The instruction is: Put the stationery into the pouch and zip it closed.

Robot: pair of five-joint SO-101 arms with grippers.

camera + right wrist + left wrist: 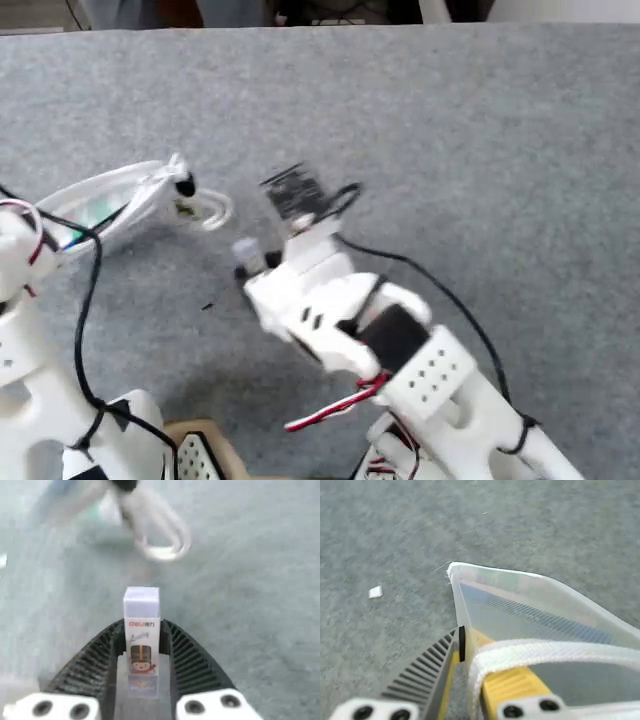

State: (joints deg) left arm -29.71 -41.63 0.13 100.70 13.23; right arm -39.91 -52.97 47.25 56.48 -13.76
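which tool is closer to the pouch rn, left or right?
Left. The left tool grips the pouch at its edge. The right tool holds an eraser a short way from the pouch's loop, not touching it.

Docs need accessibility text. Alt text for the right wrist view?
The right gripper clamps a small white stationery block between black ridged fingers, with the grey table behind. Beyond it, blurred, is the pouch's white loop.
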